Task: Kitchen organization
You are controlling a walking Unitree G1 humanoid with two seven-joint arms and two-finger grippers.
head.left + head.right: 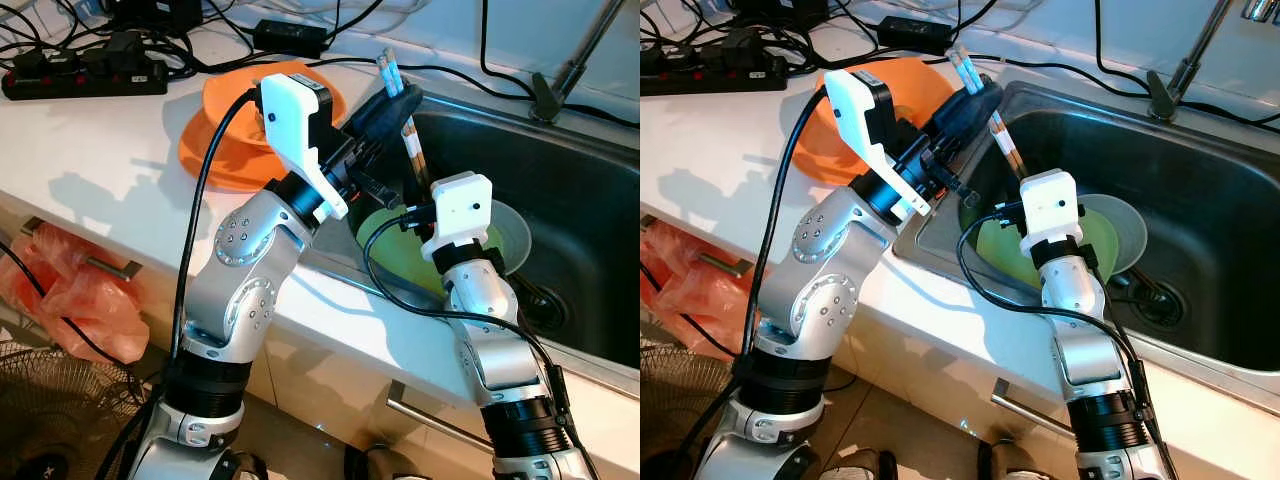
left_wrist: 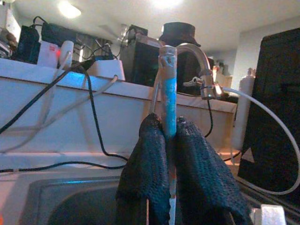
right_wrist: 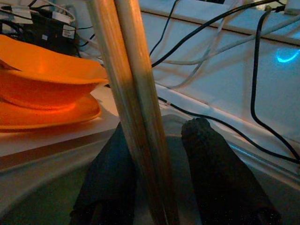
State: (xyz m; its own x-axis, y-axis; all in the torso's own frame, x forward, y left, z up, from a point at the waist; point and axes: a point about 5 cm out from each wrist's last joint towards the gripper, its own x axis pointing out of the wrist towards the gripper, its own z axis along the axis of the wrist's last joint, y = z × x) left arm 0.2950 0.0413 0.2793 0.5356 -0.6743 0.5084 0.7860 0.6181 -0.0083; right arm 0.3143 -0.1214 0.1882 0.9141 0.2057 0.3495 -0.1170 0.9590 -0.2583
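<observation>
Over the stainless steel sink's [image 1: 590, 180] left rim, 2 wooden chopsticks with blue ends [image 1: 404, 110] are pinched upright by the left gripper [image 1: 392, 103]. Beside their lower part, the right gripper [image 3: 159, 178] stands narrowly parted. A handover seems underway; next, closing is needed.

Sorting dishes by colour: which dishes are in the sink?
The green plate and grey plate lie in the sink; the orange dishes sit on the counter.
</observation>
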